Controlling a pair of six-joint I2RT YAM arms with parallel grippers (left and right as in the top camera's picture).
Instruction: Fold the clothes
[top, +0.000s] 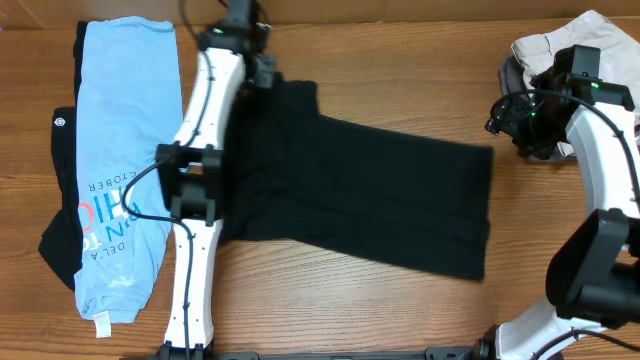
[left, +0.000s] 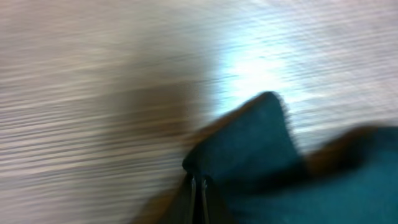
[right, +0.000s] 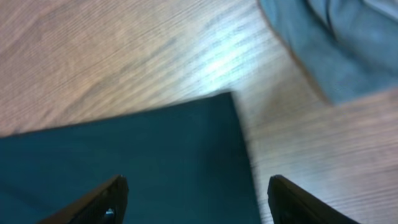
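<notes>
The black T-shirt (top: 370, 195) lies spread mid-frame on the table (top: 330, 310). The left gripper (left: 199, 190) is clamped tight on its upper-left corner. The right gripper (right: 198, 196) hovers wide open and empty over its right corner. The light blue tee (top: 120, 150) lies far left.
</notes>
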